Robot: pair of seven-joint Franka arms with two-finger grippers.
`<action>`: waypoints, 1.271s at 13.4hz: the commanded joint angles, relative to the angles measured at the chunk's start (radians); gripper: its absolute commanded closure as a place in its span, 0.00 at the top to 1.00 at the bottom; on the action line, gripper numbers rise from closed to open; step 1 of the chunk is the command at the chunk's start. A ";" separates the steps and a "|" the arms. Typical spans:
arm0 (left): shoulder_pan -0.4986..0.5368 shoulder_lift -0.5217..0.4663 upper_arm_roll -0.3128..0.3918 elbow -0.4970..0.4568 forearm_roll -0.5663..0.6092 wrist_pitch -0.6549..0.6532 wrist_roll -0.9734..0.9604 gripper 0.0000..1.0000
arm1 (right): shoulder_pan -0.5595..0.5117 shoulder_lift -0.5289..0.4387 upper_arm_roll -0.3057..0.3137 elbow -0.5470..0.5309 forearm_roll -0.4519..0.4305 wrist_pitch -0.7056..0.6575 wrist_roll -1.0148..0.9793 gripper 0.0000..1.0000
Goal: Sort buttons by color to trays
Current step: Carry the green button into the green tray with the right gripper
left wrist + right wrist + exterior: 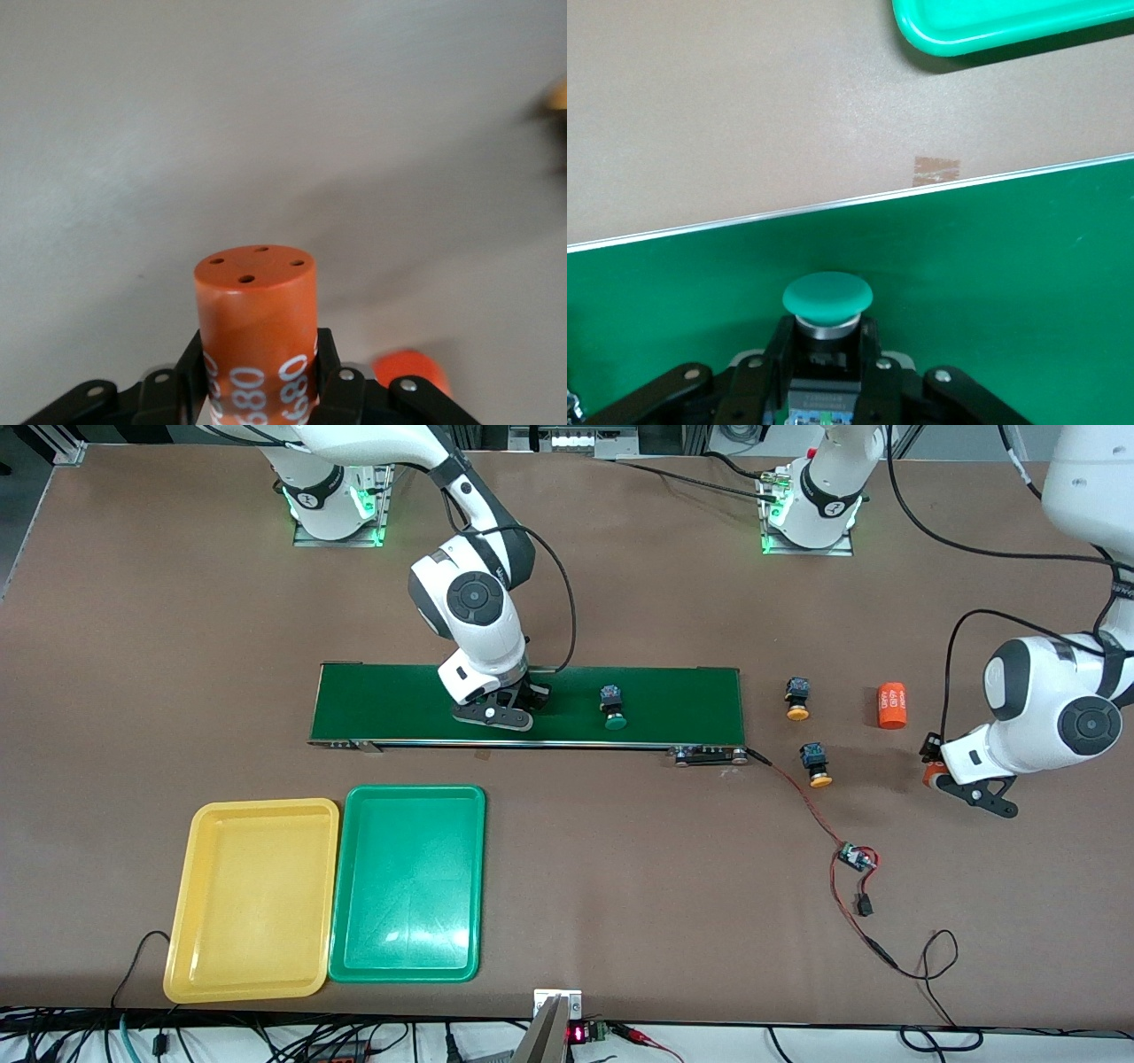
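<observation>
So the right gripper (824, 390) was down on the conveyor belt (399, 700), fingers (757, 376) clamped on the body of a green button (827, 305), cap poking out past the fingertips. A second green button (612, 708) sat on the belt too. The left gripper (257, 390) had its fingers (341, 390) grasping an orange cylinder (255, 332) at its end of the table. Two yellow-orange buttons (797, 698) (816, 765) and another cylinder (892, 705) lay nearby. The yellow tray (252, 899) and green tray (409, 883) sat touching, well apart from both grippers.
</observation>
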 commanded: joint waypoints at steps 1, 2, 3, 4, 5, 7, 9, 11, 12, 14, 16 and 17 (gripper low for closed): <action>-0.044 -0.096 -0.090 -0.017 -0.025 -0.120 0.169 0.19 | -0.002 -0.002 -0.010 0.012 -0.018 -0.008 0.009 0.09; -0.061 -0.105 -0.114 -0.017 -0.026 -0.143 0.190 0.19 | -0.002 -0.008 -0.024 0.015 -0.018 -0.010 0.000 0.08; -0.073 -0.117 -0.166 -0.017 -0.028 -0.152 0.205 0.19 | -0.004 -0.026 -0.042 0.016 -0.018 -0.013 -0.005 0.08; -0.076 -0.122 -0.224 -0.017 -0.029 -0.157 0.220 0.19 | -0.005 -0.038 -0.068 0.024 -0.032 -0.026 -0.026 0.09; -0.081 -0.122 -0.280 -0.019 -0.034 -0.160 0.227 0.19 | -0.008 -0.048 -0.094 0.044 -0.056 -0.031 -0.063 0.09; -0.104 -0.117 -0.387 -0.022 -0.035 -0.160 0.234 0.19 | -0.016 -0.046 -0.153 0.123 -0.061 -0.074 -0.140 0.09; -0.122 -0.108 -0.461 -0.033 -0.035 -0.157 0.234 0.16 | -0.060 -0.040 -0.188 0.195 -0.053 -0.103 -0.274 0.09; -0.166 -0.075 -0.505 -0.037 -0.034 -0.131 0.245 0.16 | -0.160 -0.029 -0.187 0.240 -0.046 -0.105 -0.402 0.09; -0.214 -0.068 -0.507 -0.043 -0.034 -0.100 0.247 0.16 | -0.192 -0.019 -0.185 0.248 -0.044 -0.103 -0.459 0.09; -0.228 -0.064 -0.507 -0.132 -0.022 0.039 0.247 0.16 | -0.241 0.018 -0.185 0.268 -0.044 -0.094 -0.542 0.09; -0.231 -0.058 -0.506 -0.212 -0.020 0.200 0.245 0.16 | -0.261 0.082 -0.187 0.315 -0.049 -0.074 -0.568 0.09; -0.231 -0.058 -0.506 -0.218 -0.014 0.216 0.245 0.17 | -0.267 0.118 -0.187 0.346 -0.049 -0.051 -0.568 0.09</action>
